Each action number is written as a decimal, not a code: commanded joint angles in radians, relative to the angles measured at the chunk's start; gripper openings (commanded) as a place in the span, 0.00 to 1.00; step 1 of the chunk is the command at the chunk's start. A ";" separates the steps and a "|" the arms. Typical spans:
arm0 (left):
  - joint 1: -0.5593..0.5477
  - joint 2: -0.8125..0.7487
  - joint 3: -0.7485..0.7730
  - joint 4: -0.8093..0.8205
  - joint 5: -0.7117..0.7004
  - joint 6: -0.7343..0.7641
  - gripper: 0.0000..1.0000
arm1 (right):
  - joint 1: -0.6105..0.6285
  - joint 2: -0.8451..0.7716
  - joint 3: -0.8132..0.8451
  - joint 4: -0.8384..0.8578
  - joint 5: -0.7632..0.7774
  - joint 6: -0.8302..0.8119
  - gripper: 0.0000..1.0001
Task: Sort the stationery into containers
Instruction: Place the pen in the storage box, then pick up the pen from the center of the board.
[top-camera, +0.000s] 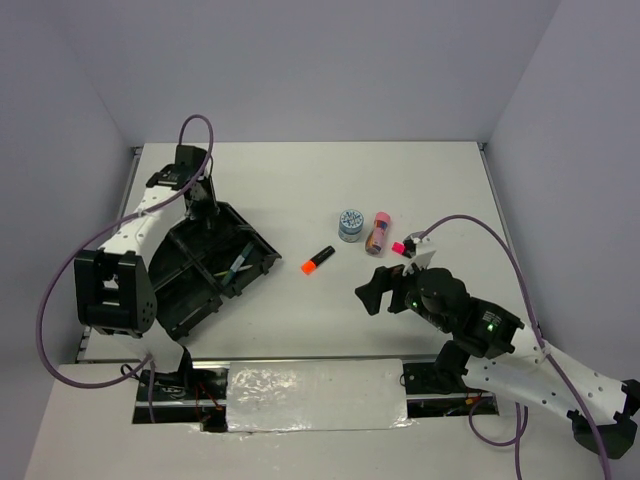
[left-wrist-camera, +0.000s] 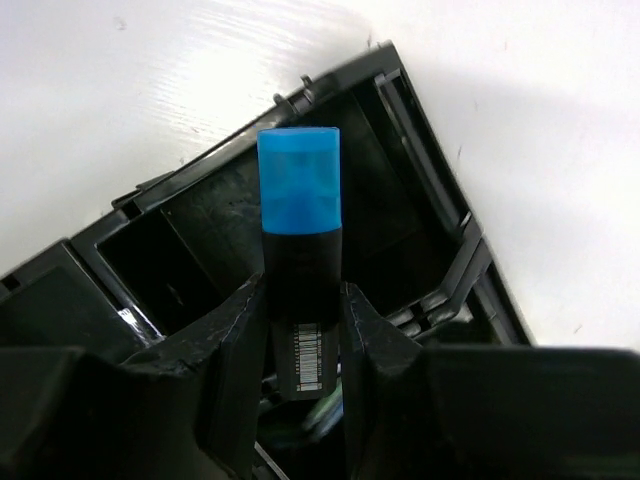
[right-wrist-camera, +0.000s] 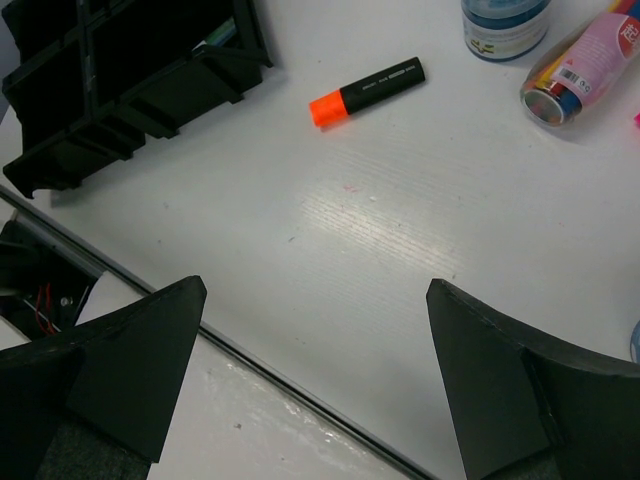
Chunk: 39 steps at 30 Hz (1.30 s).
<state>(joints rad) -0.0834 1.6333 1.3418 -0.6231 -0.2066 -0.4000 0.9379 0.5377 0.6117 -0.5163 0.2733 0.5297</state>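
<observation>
My left gripper (left-wrist-camera: 303, 300) is shut on a black highlighter with a blue cap (left-wrist-camera: 299, 190), which points out over the black organiser tray (left-wrist-camera: 420, 180). From above, this gripper (top-camera: 203, 207) hangs over the far corner of the tray (top-camera: 190, 290); a thin pen (top-camera: 240, 263) lies in one compartment. An orange-capped highlighter (top-camera: 318, 260) (right-wrist-camera: 365, 90), a blue jar with a blue-white lid, a pink-orange tube (top-camera: 378, 232) (right-wrist-camera: 580, 70) and a pink-capped highlighter (top-camera: 400, 247) lie on the table. My right gripper (top-camera: 378, 286) (right-wrist-camera: 315, 290) stands open and empty, near of them.
The tray (right-wrist-camera: 130, 80) sits skewed at the table's left. A dark seam (right-wrist-camera: 250, 355) marks the table's near edge, with a shiny taped strip (top-camera: 315, 395) and cables beyond it. White walls close in the far and side edges.
</observation>
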 joint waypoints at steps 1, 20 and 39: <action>0.036 -0.015 -0.013 -0.032 0.101 0.141 0.34 | -0.004 -0.007 0.026 0.039 -0.008 -0.019 1.00; 0.015 -0.128 -0.024 -0.030 0.194 0.155 0.81 | -0.005 0.008 0.040 0.021 0.001 -0.004 1.00; -0.639 0.321 0.137 0.175 0.184 0.202 0.89 | -0.004 -0.166 0.168 -0.261 0.115 0.076 1.00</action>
<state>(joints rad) -0.7120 1.9308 1.4445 -0.4614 -0.0029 -0.2188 0.9375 0.3851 0.7460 -0.7116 0.3828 0.6136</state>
